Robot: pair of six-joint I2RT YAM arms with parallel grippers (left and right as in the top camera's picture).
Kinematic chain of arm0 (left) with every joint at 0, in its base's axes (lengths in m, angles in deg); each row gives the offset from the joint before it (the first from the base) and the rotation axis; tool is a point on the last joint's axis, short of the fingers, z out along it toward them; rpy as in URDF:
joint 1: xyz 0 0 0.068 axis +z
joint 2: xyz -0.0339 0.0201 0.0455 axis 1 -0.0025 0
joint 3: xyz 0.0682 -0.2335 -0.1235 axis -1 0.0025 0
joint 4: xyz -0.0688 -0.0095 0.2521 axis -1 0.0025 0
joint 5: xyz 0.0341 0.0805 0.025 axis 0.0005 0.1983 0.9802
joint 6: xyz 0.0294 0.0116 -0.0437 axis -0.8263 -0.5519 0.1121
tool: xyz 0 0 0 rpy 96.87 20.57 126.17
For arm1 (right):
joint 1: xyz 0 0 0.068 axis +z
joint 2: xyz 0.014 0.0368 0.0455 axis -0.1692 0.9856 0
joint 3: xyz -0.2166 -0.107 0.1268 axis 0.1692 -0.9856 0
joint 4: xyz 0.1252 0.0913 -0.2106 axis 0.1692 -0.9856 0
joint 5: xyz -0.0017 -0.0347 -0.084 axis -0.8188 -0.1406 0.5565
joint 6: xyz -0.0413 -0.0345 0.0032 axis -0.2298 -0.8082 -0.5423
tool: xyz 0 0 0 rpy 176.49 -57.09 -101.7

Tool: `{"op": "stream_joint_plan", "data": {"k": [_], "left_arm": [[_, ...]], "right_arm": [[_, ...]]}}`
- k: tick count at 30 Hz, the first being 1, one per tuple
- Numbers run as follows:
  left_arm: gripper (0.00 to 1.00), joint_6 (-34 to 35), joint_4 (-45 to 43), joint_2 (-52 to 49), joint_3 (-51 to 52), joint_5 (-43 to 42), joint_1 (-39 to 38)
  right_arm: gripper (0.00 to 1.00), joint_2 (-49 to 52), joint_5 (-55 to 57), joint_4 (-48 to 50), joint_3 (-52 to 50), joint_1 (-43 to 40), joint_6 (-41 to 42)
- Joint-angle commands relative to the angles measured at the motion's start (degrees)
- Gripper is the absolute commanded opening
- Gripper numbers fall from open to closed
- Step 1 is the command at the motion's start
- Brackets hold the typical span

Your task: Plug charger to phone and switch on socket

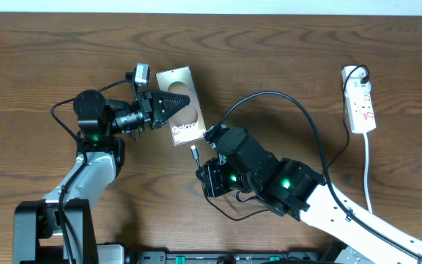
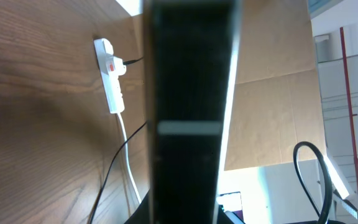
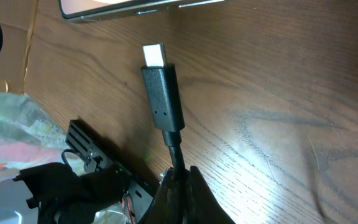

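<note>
Left pincer (image 1: 173, 100) reaches in from the left across the flat, glossy, brown-screened phone (image 1: 187, 126), with one dark finger lying over the upper half of the screen. I read it as clamped on the phone's long edge, bracing the handset above the brown wood-grain tabletop so a push from the plug cannot shift it. A dark slab (image 2: 188, 74) fills the middle of my left wrist view, so I get no confirmation there.

The phone is held above the tabletop, a little left of centre. Its long axis runs far to near, the near end canted slightly to the right. The "Galaxy" end faces the right arm, and I expect the port on that short edge, though it is too blurred to pick out.

Right pincer (image 3: 180, 182) is clenched on the thin black metal-tipped charger (image 3: 161, 99), gripping the cable just behind the moulded plug body. I judge it is held that close for a stiff, steerable tip.

The plug lies nearly in line with the phone. Its metal tip points at the near short edge, just short of it and not inserted.

Narrow white red-marked plastic socket (image 1: 359, 101) lies well apart at the far right, long axis far to near, its white cord (image 1: 368, 165) trailing toward me. I cannot read the switch position; that step looks not yet done
</note>
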Motion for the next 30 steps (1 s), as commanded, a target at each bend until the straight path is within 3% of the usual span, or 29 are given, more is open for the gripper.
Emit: {"op": "stream_joint_plan", "data": {"k": [1, 30], "left_arm": [[0.07, -0.94, -0.74, 0.52, -1.16, -1.16, 0.20], [0.07, 1.03, -0.72, 0.52, -1.16, -0.44, 0.20]], "right_arm": [[0.01, -0.11, 0.70, 0.07, -0.17, 0.17, 0.13], [0.01, -0.09, -0.37, 2.40, -0.17, 0.22, 0.37]]}}
